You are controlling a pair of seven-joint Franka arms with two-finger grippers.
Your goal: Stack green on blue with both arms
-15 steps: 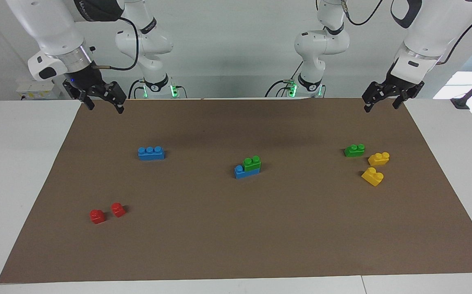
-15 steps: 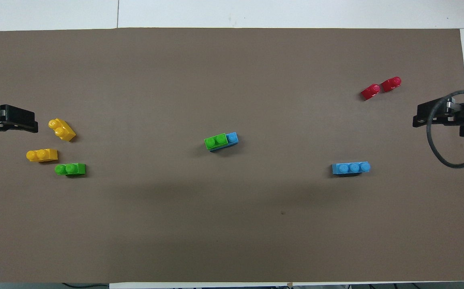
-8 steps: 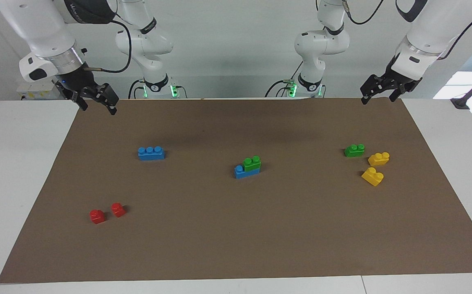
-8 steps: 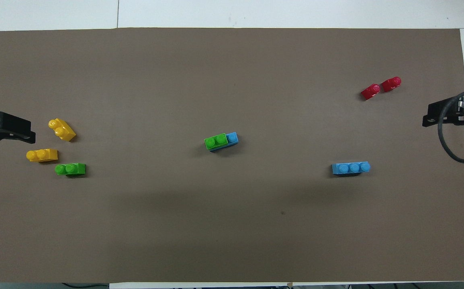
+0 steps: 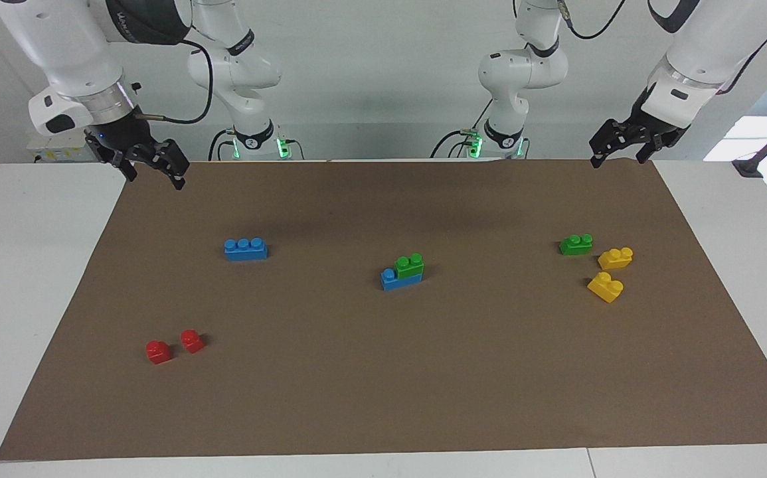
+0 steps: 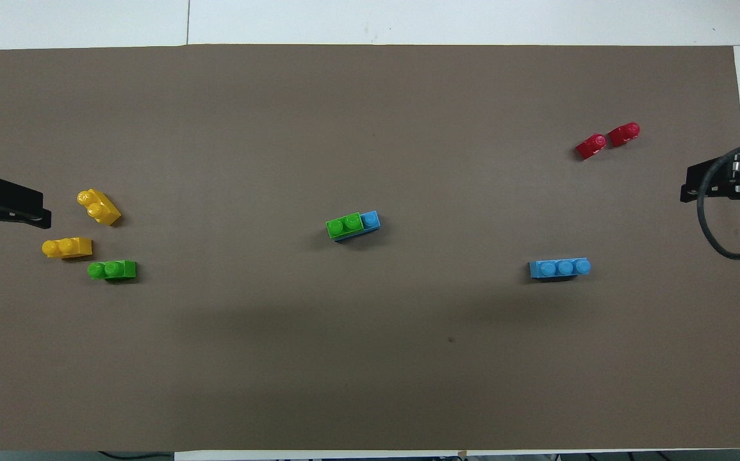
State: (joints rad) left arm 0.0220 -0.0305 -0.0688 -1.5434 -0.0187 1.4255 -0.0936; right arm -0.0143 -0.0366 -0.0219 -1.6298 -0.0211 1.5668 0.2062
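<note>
In the overhead view, the picture's edges cut off the black left gripper and the black right gripper. The stacked green plastic brick hides most of the blue plastic brick under it.

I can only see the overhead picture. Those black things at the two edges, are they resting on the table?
Observer: No. The left gripper hangs in the air above the brown mat, at the left arm's end, holding nothing.
Operator: And the other one?
Observer: The right gripper is up in the air too, fingers open and empty.
Operator: Is the middle green brick really on the blue one?
Observer: Yes. The green brick sits on top of the blue brick, a stack two layers high.
</note>
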